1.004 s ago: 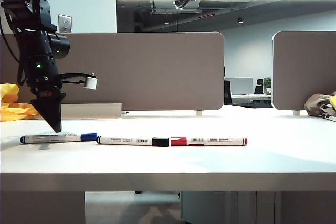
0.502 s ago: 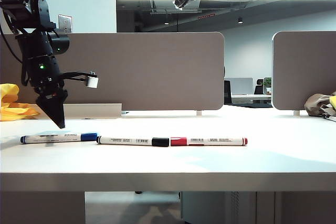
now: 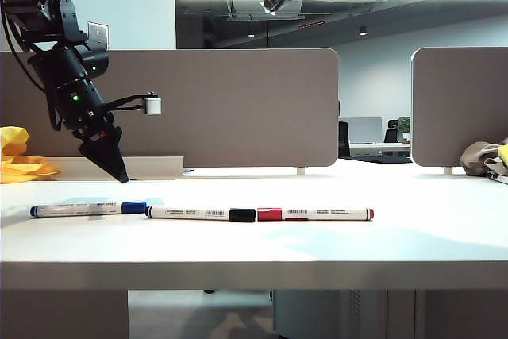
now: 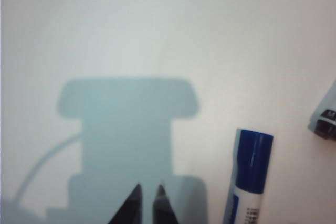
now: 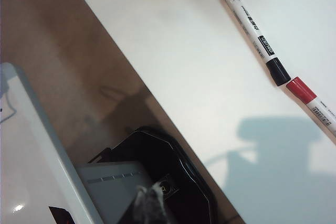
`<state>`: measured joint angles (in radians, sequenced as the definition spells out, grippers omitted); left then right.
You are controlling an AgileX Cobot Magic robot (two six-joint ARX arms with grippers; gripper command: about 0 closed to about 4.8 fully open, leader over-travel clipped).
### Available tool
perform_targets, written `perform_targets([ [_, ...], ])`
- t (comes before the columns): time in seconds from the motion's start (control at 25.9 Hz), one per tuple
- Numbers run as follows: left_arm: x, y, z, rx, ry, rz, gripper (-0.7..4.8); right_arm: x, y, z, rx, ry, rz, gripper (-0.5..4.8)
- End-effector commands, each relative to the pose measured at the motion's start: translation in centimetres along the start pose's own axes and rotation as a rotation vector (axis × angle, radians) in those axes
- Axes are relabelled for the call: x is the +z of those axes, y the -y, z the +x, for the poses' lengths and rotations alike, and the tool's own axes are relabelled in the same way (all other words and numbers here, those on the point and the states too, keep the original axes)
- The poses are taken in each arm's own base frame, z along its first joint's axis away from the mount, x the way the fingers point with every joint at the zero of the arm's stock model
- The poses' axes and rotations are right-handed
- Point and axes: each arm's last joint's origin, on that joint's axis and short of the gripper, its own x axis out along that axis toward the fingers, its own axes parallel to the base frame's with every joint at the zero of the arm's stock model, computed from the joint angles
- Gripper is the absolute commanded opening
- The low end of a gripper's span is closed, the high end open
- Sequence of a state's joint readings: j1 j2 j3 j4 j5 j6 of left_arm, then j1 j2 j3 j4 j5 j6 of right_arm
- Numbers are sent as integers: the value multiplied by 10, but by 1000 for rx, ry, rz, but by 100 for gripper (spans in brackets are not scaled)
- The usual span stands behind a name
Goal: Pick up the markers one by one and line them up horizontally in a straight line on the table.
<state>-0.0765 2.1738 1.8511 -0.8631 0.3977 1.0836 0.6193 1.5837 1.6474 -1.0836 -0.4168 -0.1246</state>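
Markers (image 3: 202, 213) lined on table (image 3: 413, 236), left tool (image 3: 121, 175) above, right tool (image 3: 270, 5) raised

In the left wrist view, the blue marker (image 4: 251, 174) is cut off by the frame edge, showing only its cap end. The red marker (image 5: 314, 105) is cropped in the right wrist view. The right gripper (image 5: 149, 200) shows only blurred tips.

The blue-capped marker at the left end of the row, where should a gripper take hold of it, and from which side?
Probably mid-barrel on the blue-capped marker, coming from above with the jaws across its width: it lies flat on the table, slim and lengthwise. Its capped end nearly meets the black-capped marker, so keep away from that end. The left gripper, empty, hovers above it; the right gripper is high up.
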Motion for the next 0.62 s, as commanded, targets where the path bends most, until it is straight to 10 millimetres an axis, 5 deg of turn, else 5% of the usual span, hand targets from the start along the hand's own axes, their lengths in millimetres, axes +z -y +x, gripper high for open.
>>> perform_targets([
  [0.04, 1, 2, -3, -16, 3, -7, 35, 1, -1, -2, 7, 12, -5, 0],
  [0.31, -2, 5, -4, -49, -28, -26, 39, 0, -1, -2, 7, 9, -3, 0],
  [0.46, -4, 9, -5, -80, -57, -45, 181, 0, -1, -2, 7, 8, -2, 0],
  [0.62, -4, 8, -4, -69, -53, -38, 193, 0, -1, -2, 6, 10, -3, 0],
])
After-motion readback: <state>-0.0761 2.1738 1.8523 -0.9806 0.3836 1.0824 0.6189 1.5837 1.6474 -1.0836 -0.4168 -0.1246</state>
